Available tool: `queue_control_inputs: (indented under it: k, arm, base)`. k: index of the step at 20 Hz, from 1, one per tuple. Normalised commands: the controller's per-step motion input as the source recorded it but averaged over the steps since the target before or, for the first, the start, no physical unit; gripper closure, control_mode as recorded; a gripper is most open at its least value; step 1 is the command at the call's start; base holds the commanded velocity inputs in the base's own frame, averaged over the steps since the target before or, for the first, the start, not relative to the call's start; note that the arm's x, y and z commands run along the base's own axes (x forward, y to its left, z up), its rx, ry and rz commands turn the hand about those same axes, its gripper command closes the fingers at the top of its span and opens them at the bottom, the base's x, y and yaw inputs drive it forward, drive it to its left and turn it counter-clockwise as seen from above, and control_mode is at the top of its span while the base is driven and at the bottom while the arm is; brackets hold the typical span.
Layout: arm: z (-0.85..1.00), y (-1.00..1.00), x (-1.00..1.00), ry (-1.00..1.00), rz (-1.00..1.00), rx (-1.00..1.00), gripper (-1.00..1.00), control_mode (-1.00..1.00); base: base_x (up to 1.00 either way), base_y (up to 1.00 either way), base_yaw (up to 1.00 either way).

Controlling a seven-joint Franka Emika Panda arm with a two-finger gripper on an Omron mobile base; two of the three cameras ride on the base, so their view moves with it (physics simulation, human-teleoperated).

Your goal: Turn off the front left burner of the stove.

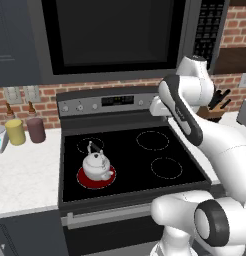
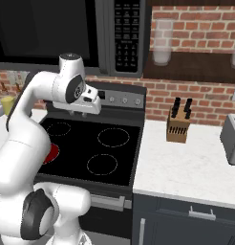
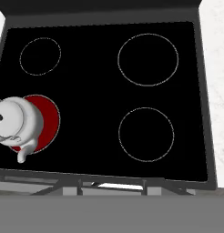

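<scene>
While the hand hangs high over the middle of the stove (image 1: 135,155), toward its front, gripper fingertips show below the hand in the right base view and at the bottom edge of the hand view, wide apart, with nothing held between them; in the left base view hand body shows against the back panel (image 1: 110,102) at about 3 o'clock of its display. Looking down from the hand, black glass cooktop (image 3: 95,91) spans the view, with front left burner (image 3: 46,119) glowing red at 9 o'clock, white kettle (image 3: 16,122) sitting on it, covering its left part, spout toward 6 o'clock. Three white-dashed circles at 11, 1 and 4 o'clock, all bare. Left base view: yellow canister (image 1: 15,132) and maroon canister (image 1: 36,130) on the counter at 9 o'clock of the stove. Right base view: knife block (image 2: 178,124) on the counter at 3 o'clock, microwave (image 2: 90,33) above
</scene>
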Motion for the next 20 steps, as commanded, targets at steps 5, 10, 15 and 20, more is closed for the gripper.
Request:
queue_control_inputs:
  k: [5,10,15,20]
  arm:
    - [0.00,0.25,-0.09,-0.01,0.01,-0.01,-1.00,-1.00]
    - [0.00,0.62,-0.27,-0.13,0.05,-0.10,-1.00,-1.00]
    - [0.00,0.57,-0.34,-0.20,0.05,-0.11,-1.00,-1.00]
    - [0.00,0.57,-0.34,-0.21,0.07,-0.12,-1.00,-1.00]
  base:
    - [0.00,0.00,0.00]
    - [0.00,0.00,0.00]
    - [0.00,0.00,0.00]
    - [0.00,0.00,0.00]
